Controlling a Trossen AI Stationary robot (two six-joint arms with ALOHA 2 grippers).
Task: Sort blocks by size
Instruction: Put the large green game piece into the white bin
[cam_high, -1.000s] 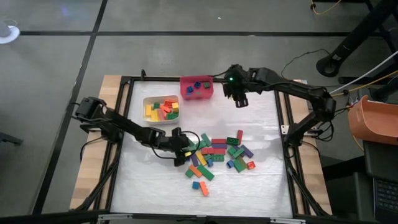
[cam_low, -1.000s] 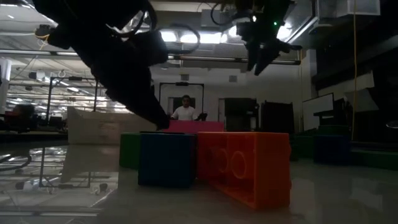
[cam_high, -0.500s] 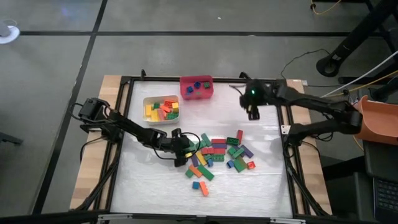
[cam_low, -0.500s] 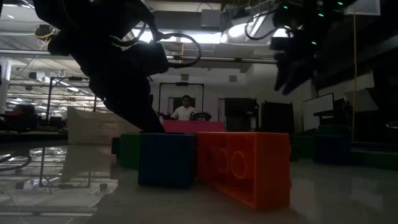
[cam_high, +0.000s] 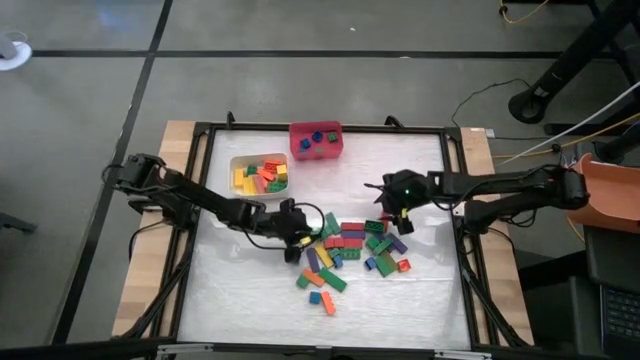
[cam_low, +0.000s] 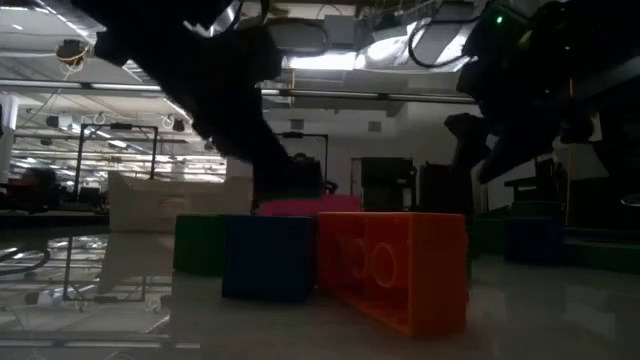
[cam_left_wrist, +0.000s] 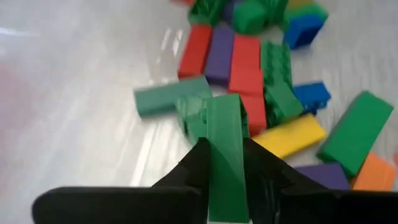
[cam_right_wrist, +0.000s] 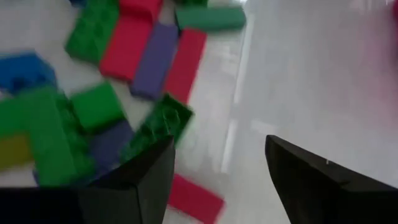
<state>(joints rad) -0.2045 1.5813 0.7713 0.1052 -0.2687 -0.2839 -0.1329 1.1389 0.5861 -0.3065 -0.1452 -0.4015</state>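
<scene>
Left gripper: the left gripper (cam_left_wrist: 225, 163) has just pinched shut on a long green block (cam_left_wrist: 226, 149); a second ago its fingers were spread at the pile's left edge.
Held block: it sits lengthwise between the two dark fingers, its far end touching a second green block (cam_left_wrist: 171, 99) lying crosswise, just beside red and purple bars.
Right gripper: the right gripper (cam_high: 401, 196) has swung from beside the red bin (cam_high: 317, 141) at the tabletop's back edge down to the pile's right side, fingers spread wide, nothing between them.
Pile: most blocks (cam_high: 350, 245) lie loose at the middle of the tabletop, a few strays toward the front edge.
Bins: the white bin (cam_high: 259, 176), back-left of centre, holds yellow, red, orange and green pieces; the red bin holds a few small ones.
Meaning: one long block looks secured for a bin; the right arm looks ready to pick. Most sorting remains.
</scene>
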